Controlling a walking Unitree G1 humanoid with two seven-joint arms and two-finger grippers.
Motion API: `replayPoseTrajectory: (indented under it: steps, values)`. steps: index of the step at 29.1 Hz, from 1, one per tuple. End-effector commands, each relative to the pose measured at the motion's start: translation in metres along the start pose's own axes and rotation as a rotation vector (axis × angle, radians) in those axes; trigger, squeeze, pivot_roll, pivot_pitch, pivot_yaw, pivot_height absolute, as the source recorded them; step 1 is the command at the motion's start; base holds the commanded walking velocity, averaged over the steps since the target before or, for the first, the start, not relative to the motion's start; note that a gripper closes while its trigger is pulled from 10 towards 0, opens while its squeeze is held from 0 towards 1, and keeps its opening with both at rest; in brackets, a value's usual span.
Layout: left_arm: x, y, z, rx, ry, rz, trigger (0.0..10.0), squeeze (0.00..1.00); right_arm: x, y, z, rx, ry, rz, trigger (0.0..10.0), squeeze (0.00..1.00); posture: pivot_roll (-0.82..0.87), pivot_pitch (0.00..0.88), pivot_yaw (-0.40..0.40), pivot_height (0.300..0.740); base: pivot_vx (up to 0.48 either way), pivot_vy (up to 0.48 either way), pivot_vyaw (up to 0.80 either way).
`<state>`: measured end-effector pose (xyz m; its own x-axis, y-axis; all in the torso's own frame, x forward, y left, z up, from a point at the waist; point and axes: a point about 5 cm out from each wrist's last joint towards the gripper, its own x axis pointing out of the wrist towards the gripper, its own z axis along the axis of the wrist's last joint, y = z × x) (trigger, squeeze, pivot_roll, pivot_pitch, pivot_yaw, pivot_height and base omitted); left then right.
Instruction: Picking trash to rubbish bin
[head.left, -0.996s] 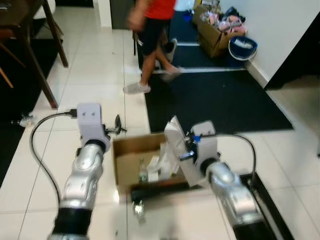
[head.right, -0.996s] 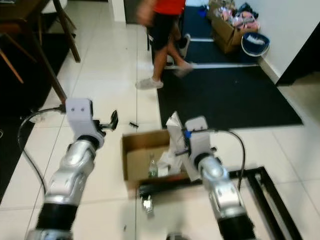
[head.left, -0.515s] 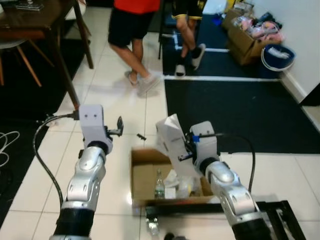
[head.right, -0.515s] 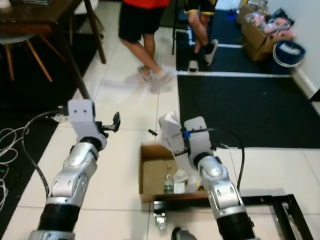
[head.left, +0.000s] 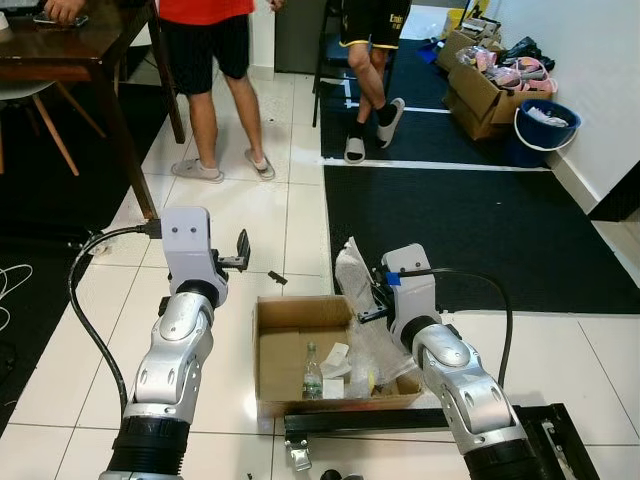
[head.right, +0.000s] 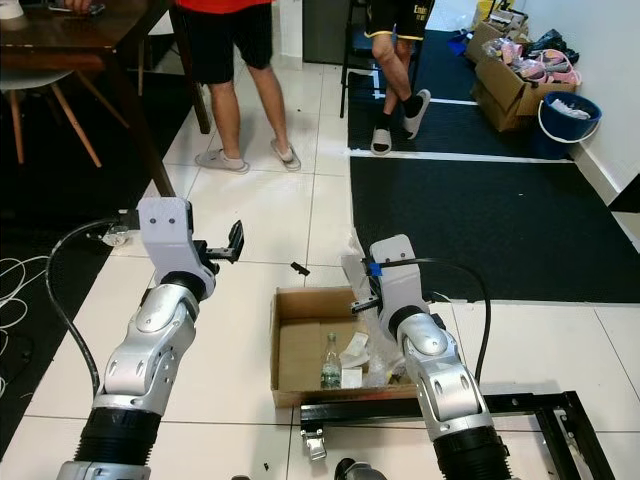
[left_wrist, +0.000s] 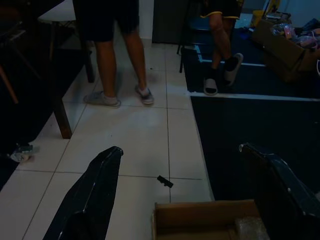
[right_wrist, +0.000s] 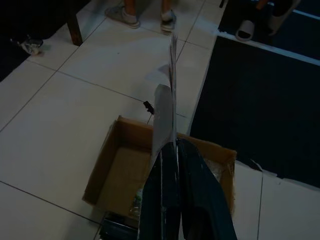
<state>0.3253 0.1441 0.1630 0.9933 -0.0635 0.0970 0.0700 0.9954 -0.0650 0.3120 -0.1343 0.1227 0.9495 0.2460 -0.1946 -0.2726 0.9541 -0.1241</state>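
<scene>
An open cardboard box (head.left: 268, 352) stands on the white tiled floor right in front of me, with a clear plastic bottle (head.left: 312, 372) and paper scraps inside. My right gripper (head.left: 372, 303) hovers over the box's far right corner, shut on a crumpled clear plastic wrapper (head.left: 353, 277) that sticks up from its fingers. In the right wrist view the wrapper (right_wrist: 164, 107) hangs over the box (right_wrist: 107, 170), pinched between the fingers (right_wrist: 192, 170). My left gripper (head.left: 243, 249) is raised left of the box, open and holding nothing.
Two people (head.left: 205, 60) stand at the back beside a dark wooden table (head.left: 75, 45). A black mat (head.left: 450, 220) lies on the right. A black metal frame (head.left: 420, 420) sits along the box's near side. A small black scrap (head.left: 277, 278) lies on the tiles.
The camera has shifted, so the whole picture moved. The person in red walked left to the table. My right gripper keeps the wrapper, still over the box.
</scene>
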Motion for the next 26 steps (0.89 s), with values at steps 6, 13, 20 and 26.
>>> replayPoseTrajectory:
  steps: [6,13,20,26]
  values:
    - [0.003,-0.003,-0.002,0.030,-0.005,-0.016,10.0,0.00,0.013,-0.013,-0.005,0.031,0.008,-0.025,10.0,0.00,-0.03,0.189,-0.021,0.740,0.000,0.000,0.00]
    - [0.016,-0.012,0.002,0.062,-0.022,-0.056,10.0,0.00,0.044,-0.031,0.009,0.044,-0.011,-0.089,10.0,0.00,-0.02,0.229,-0.026,0.740,0.000,0.000,0.00]
    - [0.020,-0.015,0.004,0.065,-0.024,-0.067,10.0,0.00,0.060,-0.033,0.024,0.034,-0.020,-0.096,10.0,0.00,-0.02,0.252,-0.028,0.740,0.000,0.000,0.00]
    - [0.019,-0.016,-0.001,0.062,-0.021,-0.065,10.0,0.00,0.073,-0.033,0.055,0.015,-0.105,-0.085,10.0,0.00,-0.02,0.256,-0.038,0.740,0.000,0.000,0.00]
